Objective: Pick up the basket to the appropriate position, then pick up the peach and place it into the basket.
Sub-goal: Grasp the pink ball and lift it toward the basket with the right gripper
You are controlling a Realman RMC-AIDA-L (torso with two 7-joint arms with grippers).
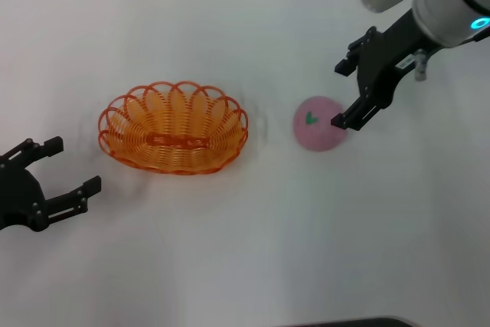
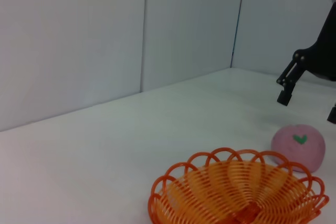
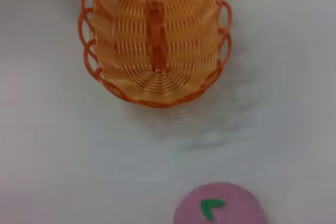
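Left gripper (image 1: 67, 166) – at 8 o'clock on the table (image 1: 230, 266), fingers spread wide, holding nothing, clear of the basket. The basket (image 1: 173, 128) stands upright near centre, empty. The peach (image 1: 318, 123) rests on the table at 3 o'clock of the basket, well apart; its only marking is a green leaf mark, no writing. Right gripper (image 1: 342, 93) – jaws wide, empty, lower fingertip at the peach's right edge; contact cannot be judged.

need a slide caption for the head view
Open right gripper poised beside the peach, empty basket at centre, open left gripper idle on the white table.
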